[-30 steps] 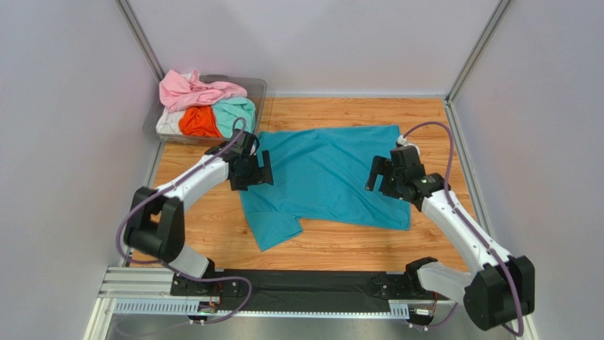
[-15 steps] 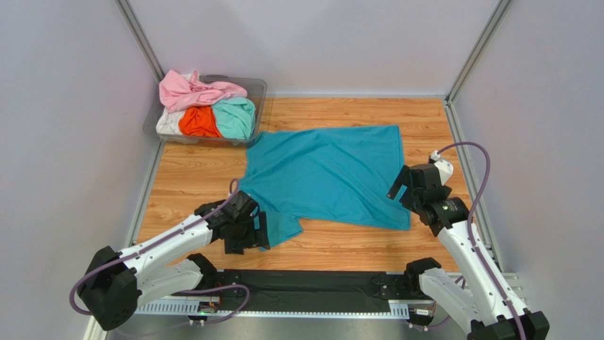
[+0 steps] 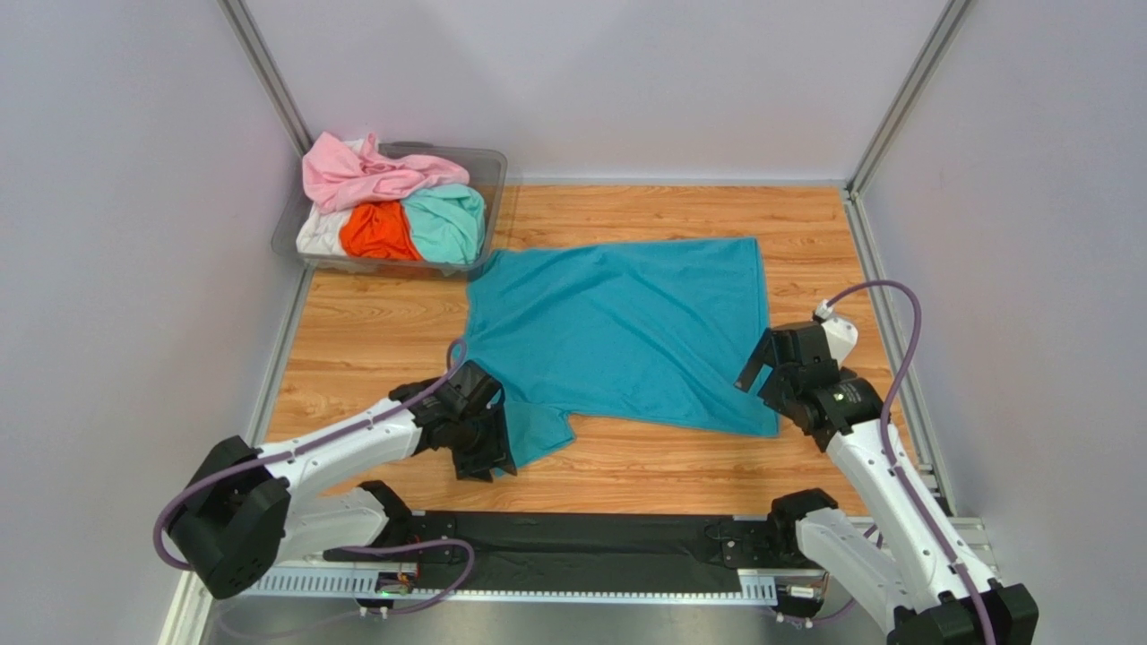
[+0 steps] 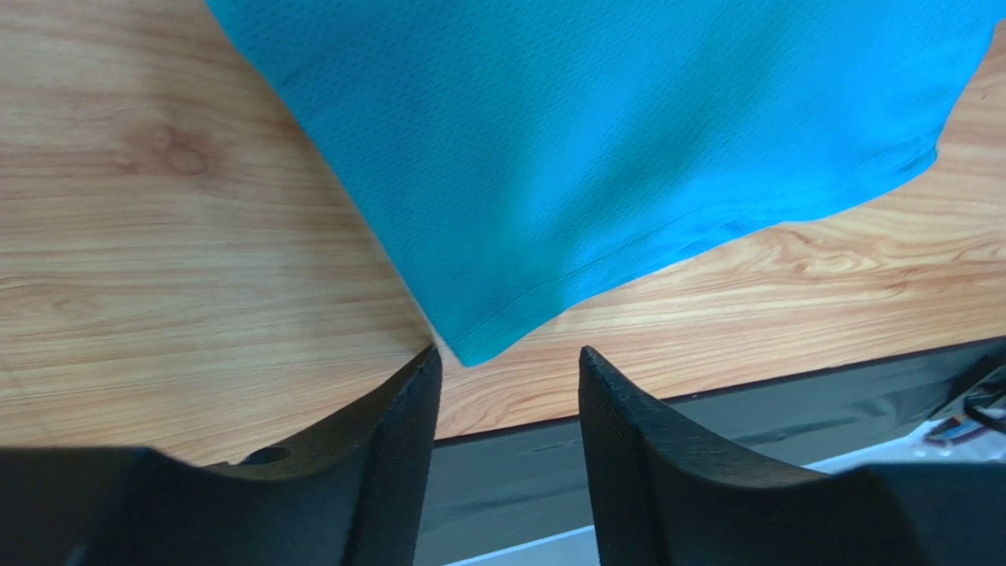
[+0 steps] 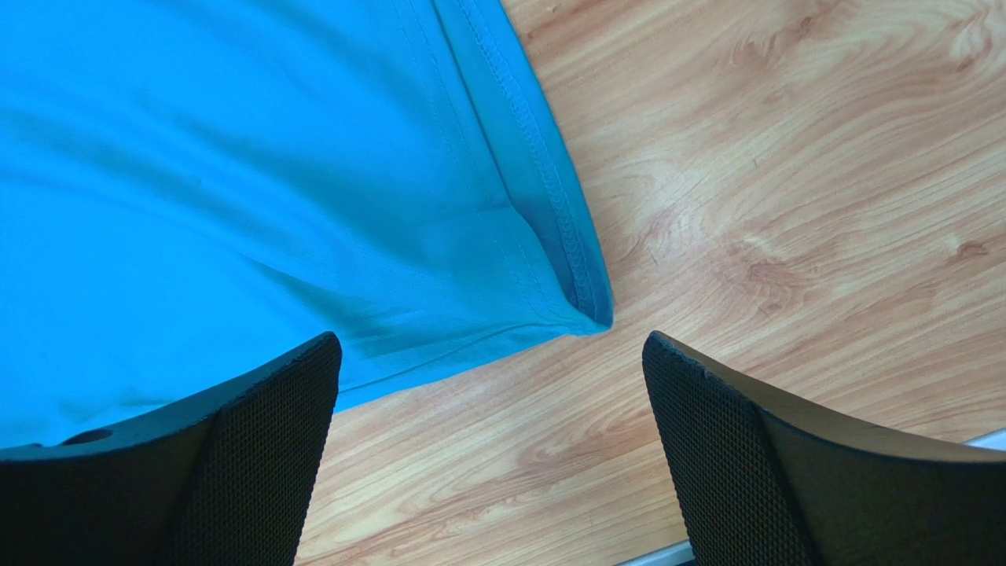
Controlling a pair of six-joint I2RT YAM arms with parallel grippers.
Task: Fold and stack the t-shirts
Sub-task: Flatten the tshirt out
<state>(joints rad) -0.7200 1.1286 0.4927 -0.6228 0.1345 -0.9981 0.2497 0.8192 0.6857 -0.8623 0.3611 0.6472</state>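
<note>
A teal-blue t-shirt [image 3: 619,329] lies spread flat on the wooden table [image 3: 364,336], one sleeve [image 3: 536,430] pointing to the near left. My left gripper [image 3: 488,450] sits low at that sleeve. In the left wrist view its jaws [image 4: 505,360] stand partly narrowed with a gap, and the sleeve's corner [image 4: 478,342] lies just at the tips, not pinched. My right gripper [image 3: 770,390] hovers wide open at the shirt's near right hem corner [image 5: 585,309], one finger [image 5: 254,436] over the cloth. Pink [image 3: 370,168], orange [image 3: 377,231], mint [image 3: 447,219] and white [image 3: 321,235] t-shirts are heaped in the tub.
The clear plastic tub [image 3: 488,168] stands at the far left corner, touching the teal shirt's shoulder. A black rail [image 3: 593,544] runs along the table's near edge. Grey walls close in the left, right and back.
My left arm swung from the shirt's far left side down to the near sleeve, and its jaws have narrowed. My right arm drew back from over the shirt to its near right corner.
</note>
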